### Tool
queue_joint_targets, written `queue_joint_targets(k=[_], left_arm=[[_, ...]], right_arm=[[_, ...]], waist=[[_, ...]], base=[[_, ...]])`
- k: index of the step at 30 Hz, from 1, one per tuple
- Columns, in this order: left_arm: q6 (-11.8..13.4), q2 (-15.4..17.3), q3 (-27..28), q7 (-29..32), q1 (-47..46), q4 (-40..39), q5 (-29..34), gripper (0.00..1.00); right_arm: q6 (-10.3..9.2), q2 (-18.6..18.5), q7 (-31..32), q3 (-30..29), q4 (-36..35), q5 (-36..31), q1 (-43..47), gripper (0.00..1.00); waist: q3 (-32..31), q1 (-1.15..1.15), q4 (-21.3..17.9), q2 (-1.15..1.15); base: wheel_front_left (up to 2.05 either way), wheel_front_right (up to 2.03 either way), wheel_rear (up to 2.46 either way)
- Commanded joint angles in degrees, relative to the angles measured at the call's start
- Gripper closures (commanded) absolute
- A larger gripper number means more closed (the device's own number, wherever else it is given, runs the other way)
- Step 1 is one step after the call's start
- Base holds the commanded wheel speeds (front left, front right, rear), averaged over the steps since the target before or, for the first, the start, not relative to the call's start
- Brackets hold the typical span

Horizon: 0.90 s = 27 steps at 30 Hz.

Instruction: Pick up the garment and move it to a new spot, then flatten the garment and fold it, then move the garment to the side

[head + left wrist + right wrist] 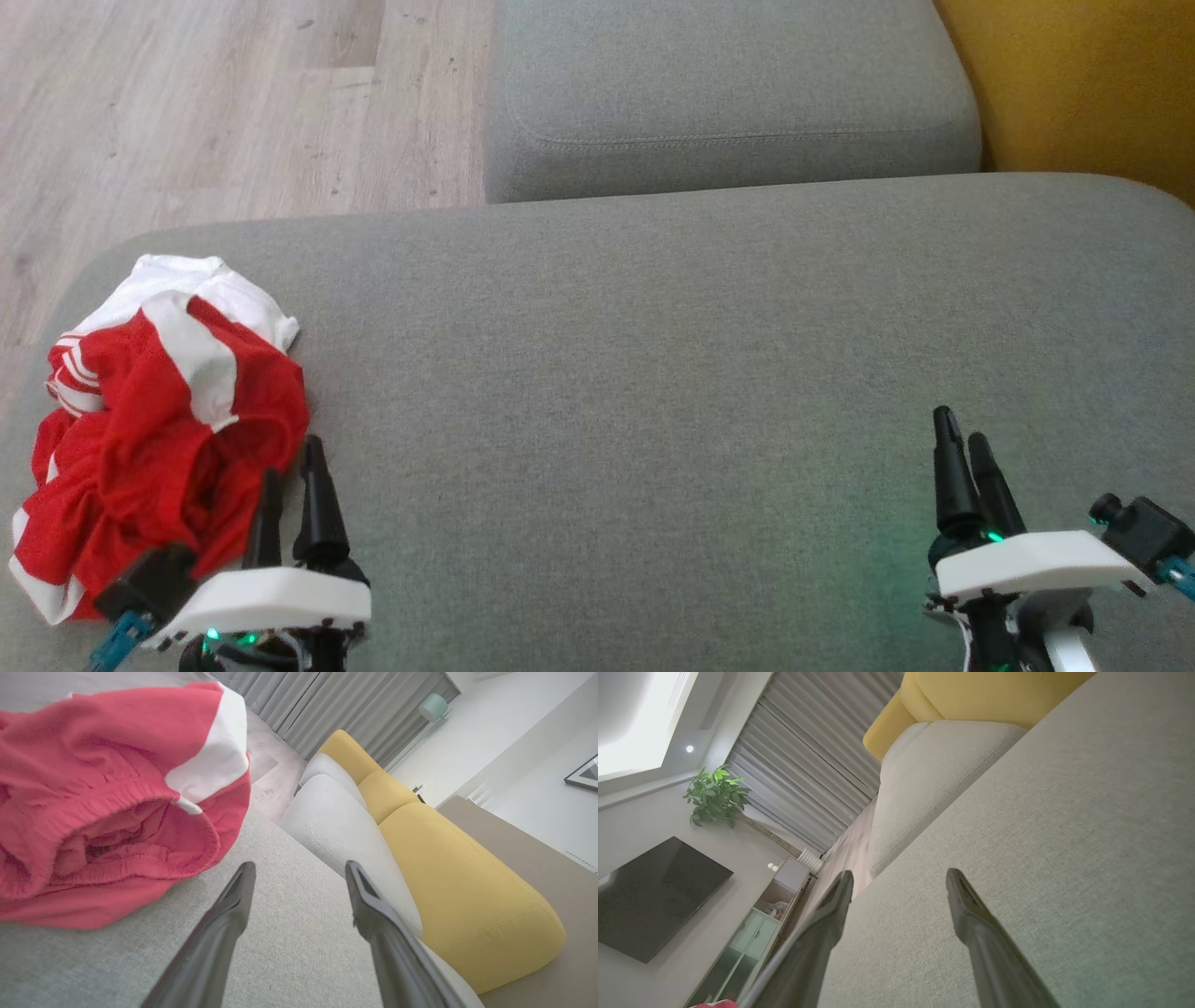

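With left gripper (pixel 291 459) and right gripper (pixel 961 427) spread wide, empty, steer the left one into the crumpled red-and-white fabric garment (pixel 159 411), pinching deep at a seemingly elastic hem.

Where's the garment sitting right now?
In the head view, the red and white garment lies crumpled at the left end of the grey cushion, beside the open left gripper.

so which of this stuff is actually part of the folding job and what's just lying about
For the job: red and white garment, left claw, right claw, big grey cushion under them.
Just around: far grey cushion, yellow backrest, wooden floor, TV, plant, curtains.
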Motion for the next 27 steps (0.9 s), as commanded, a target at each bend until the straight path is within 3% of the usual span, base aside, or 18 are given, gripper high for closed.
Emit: queue_joint_targets(k=[1,10,27], left_arm=[[0.59,1.11,0.21,-0.9,-1.64,-2.57,2.63,0.0],[2.82,2.43,-2.45,-2.25,-1.82,-3.73,8.6,0.0],[4.38,3.88,-6.59,-5.11,-1.88,-3.89,19.47,0.0]], right_arm=[[-0.02,-0.42,-0.83,1.32,-2.36,-2.25,-2.33,0.0],[-0.02,-0.46,-2.19,2.93,-2.66,-8.06,-2.46,0.0],[-0.03,-0.54,-5.06,4.19,-2.54,-19.19,-2.32,0.0]], waist=[[-0.08,-0.01,0.03,0.0],[-0.28,-0.01,0.14,0.0],[-1.11,-0.01,0.6,0.0]], base=[[0.0,0.0,0.0],[0.0,0.0,0.0],[0.0,0.0,0.0]])
